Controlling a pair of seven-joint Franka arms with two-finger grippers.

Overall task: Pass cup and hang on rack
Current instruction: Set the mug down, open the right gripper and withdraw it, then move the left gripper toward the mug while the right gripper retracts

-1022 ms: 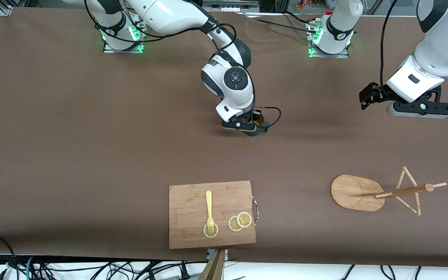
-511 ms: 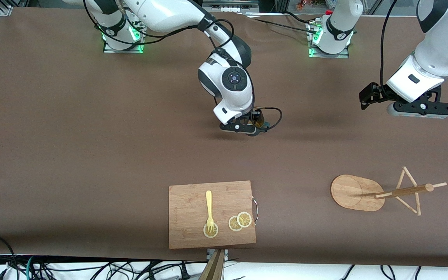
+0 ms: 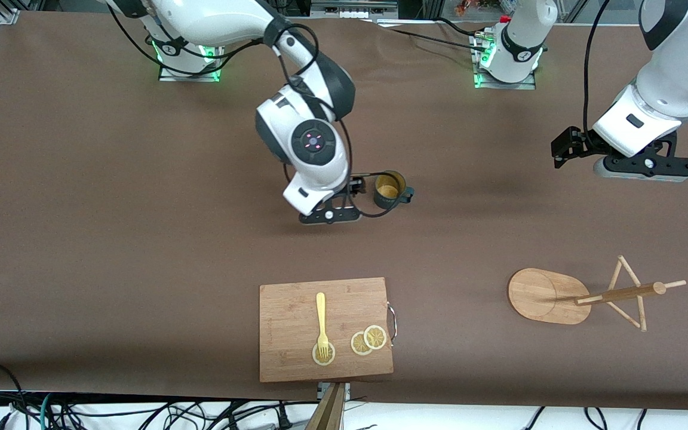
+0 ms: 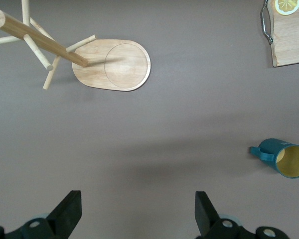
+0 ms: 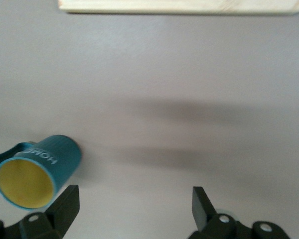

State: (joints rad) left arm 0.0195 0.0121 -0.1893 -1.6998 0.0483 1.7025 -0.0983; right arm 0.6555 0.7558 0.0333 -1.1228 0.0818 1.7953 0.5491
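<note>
One cup point(image 3: 389, 190), dark teal with a yellowish-tan inside, stands upright on the brown bench point(image 3: 141, 239) near its middle, mouth up, loop handle pointing toward the left arm's end of the bench. Nothing grips it.

Right pincer point(image 3: 330, 215): jaws wide, empty, hanging just beside the cup toward the right arm's end; in the front view it sits at about eight o'clock from the cup. Its wrist view shows the cup point(image 5: 36, 172) clear of both fingers point(image 5: 65, 204).

Left pincer point(image 3: 645, 167): jaws wide, empty, waiting over bare bench well apart from the cup, at about three o'clock from it in the front view. Its wrist view takes in the cup point(image 4: 284, 158) and the rack point(image 4: 109, 64) together.

One rack point(image 3: 550, 295), light bamboo, oval base, round pole, thin angled pegs, all bare. It stands nearer the front camera than the cup, at about four o'clock from it, toward the left arm's end.

One cutting board point(image 3: 326, 328) with fork point(image 3: 321, 322) and lemon slices point(image 3: 368, 340), at about six o'clock from the cup, nearer the camera; no part in the task.

Step in hand, by judgement: the hand-over. The cup is set down between the arms and the right arm's share looks done.

Next move calls for: the left pincer to cross to the cup, take it so that the handle loop stays free, carry it to the rack and thread the loop over a peg.
</note>
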